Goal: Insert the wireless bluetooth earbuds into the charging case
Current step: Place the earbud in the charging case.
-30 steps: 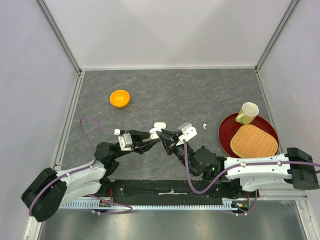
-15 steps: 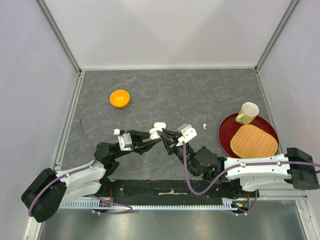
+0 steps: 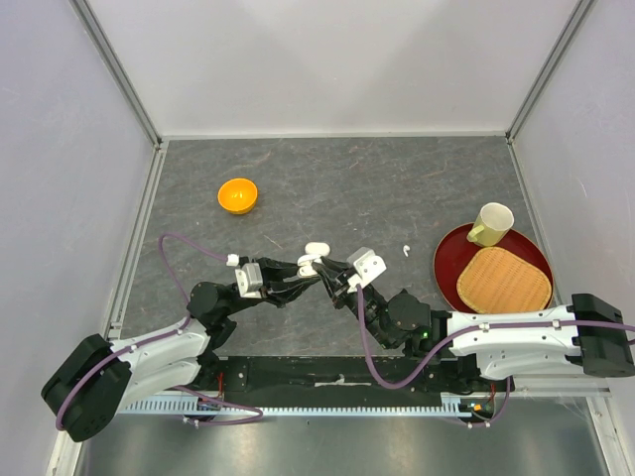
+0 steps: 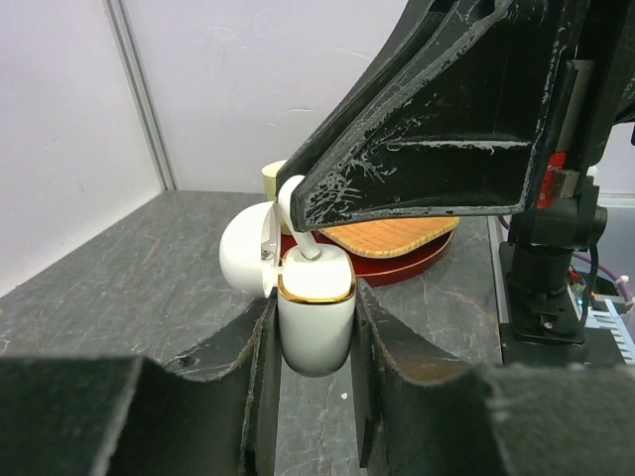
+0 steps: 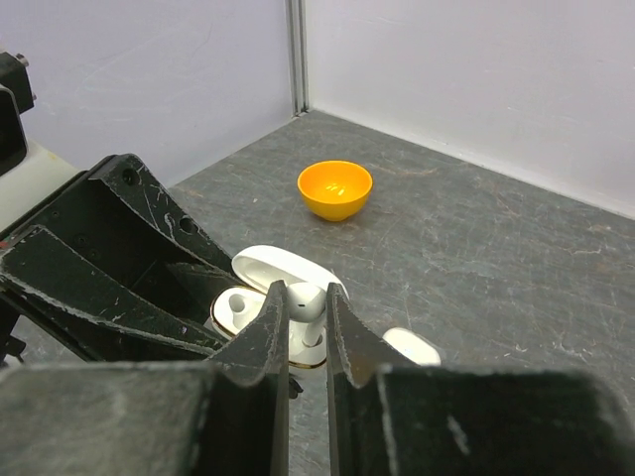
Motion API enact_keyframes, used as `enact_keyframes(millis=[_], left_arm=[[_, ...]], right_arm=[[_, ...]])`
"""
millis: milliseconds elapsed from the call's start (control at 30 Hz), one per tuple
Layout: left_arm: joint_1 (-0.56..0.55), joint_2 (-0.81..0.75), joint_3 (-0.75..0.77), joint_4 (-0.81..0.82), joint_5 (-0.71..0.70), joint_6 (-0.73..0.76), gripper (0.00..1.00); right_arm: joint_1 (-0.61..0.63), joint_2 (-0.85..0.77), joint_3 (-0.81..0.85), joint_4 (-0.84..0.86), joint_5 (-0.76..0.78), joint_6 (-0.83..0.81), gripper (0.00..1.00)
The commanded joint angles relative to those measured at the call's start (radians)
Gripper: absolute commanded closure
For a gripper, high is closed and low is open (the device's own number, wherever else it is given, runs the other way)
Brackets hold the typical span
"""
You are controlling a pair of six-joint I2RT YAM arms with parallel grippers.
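Note:
My left gripper point(image 4: 313, 299) is shut on the white charging case point(image 4: 316, 309) with a gold rim and holds it upright, its lid point(image 4: 243, 260) swung open to the left. My right gripper point(image 5: 306, 299) is shut on a white earbud point(image 5: 308, 297), whose stem points down into the case's right slot point(image 5: 310, 342); the left slot point(image 5: 238, 305) looks empty. The earbud's stem also shows in the left wrist view point(image 4: 296, 213). In the top view both grippers meet at the case point(image 3: 309, 264). Another tiny earbud point(image 3: 406, 250) lies on the table.
A small white oval object point(image 5: 412, 345) lies on the table just beyond the case point(image 3: 317, 248). An orange bowl point(image 3: 237, 195) stands back left. At the right a red plate point(image 3: 448, 263) carries a woven mat point(image 3: 503, 279) and a cream cup point(image 3: 491, 223).
My right gripper has stayed in place with the earbud, at the case. The left arm and case have stayed put.

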Motion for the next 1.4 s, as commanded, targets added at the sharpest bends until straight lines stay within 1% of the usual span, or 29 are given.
enact_keyframes(millis=[0, 333, 567, 1000, 1167, 1233, 1367], left_arm=[[0.0, -0.02, 0.014, 0.112, -0.061, -0.013, 0.98], [-0.001, -0.027, 0.012, 0.112, -0.061, -0.006, 0.98], [-0.001, -0.024, 0.012, 0.112, -0.066, -0.001, 0.98], [0.0, -0.02, 0.003, 0.113, -0.117, -0.004, 0.98], [-0.001, -0.019, 0.0, 0.113, -0.126, -0.007, 0.98], [-0.001, -0.02, 0.0, 0.113, -0.124, -0.006, 0.98], [-0.001, -0.022, -0.003, 0.113, -0.126, -0.007, 0.98]], right_arm=[[0.007, -0.005, 0.011, -0.062, -0.036, -0.018, 1.0], [0.007, -0.014, 0.003, -0.05, 0.007, -0.056, 1.0], [0.009, -0.016, 0.006, -0.05, 0.001, -0.067, 1.0], [0.007, -0.008, 0.017, -0.087, -0.027, -0.053, 1.0], [0.007, -0.005, 0.032, -0.122, -0.013, -0.015, 0.95], [0.007, -0.005, 0.032, -0.119, -0.001, -0.006, 0.92], [0.007, -0.007, 0.035, -0.122, -0.002, 0.005, 0.91]])
